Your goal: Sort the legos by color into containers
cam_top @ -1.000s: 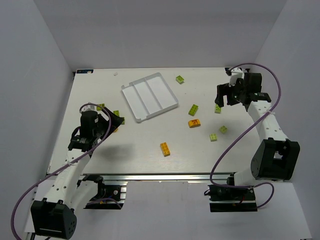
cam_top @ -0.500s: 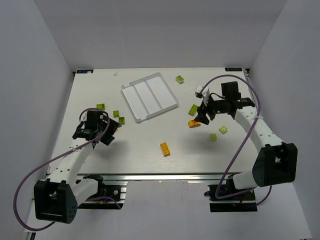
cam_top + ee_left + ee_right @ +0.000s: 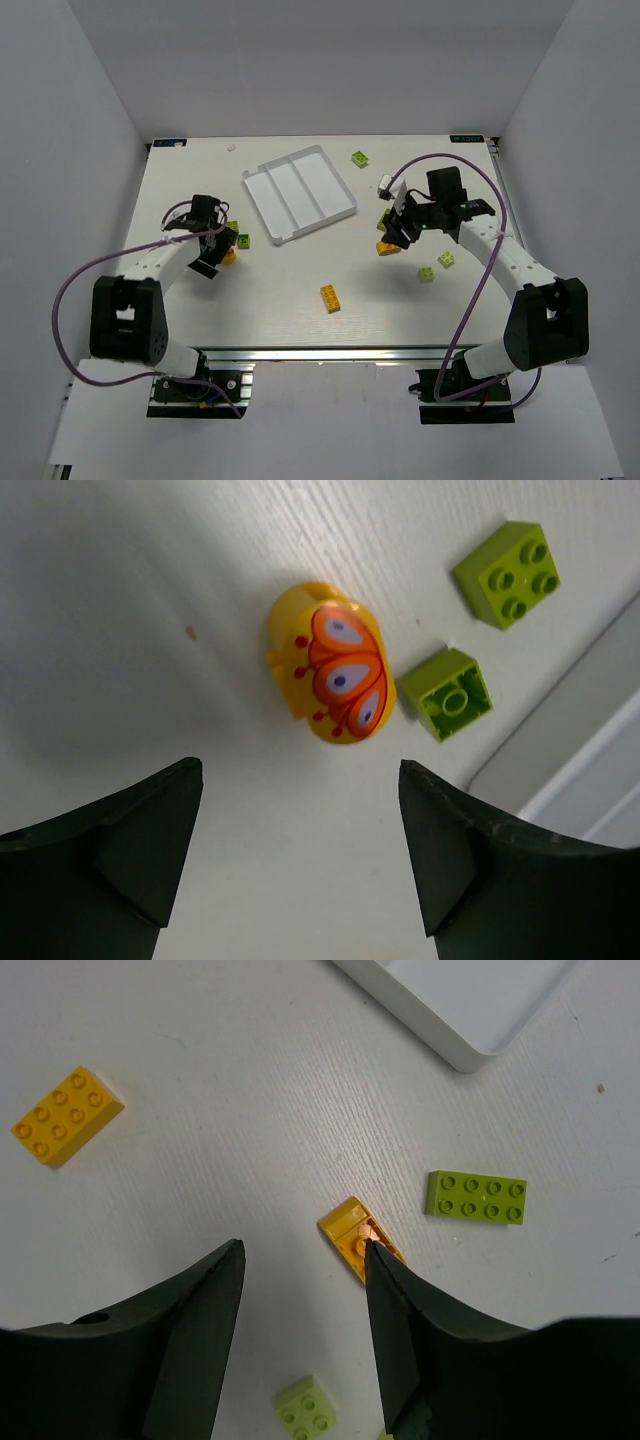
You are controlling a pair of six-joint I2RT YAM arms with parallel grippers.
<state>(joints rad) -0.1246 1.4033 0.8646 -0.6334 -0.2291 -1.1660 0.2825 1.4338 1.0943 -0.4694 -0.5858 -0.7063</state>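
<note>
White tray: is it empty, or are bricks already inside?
Empty. In the top view, all three compartments of the tray are bare white.

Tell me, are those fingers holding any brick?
Nothing is held: left fingers stand open near a yellow printed piece, right fingers open beside an orange brick.

Your white-and-black left arm [image 3: 150, 268] is angling from its base up and toward the middle, elbow bent. Its black two-finger left gripper [image 3: 213, 250] [image 3: 298, 780] is hanging low and pointing downward, and its jaws are standing wide apart with nothing between them. Your white-and-black right arm [image 3: 505, 255] is arching forward and bending inward toward the middle. Its black two-finger right gripper [image 3: 390, 232] [image 3: 303, 1260] is also pointing downward, with its jaws standing narrower, a clear gap showing between them.
</note>
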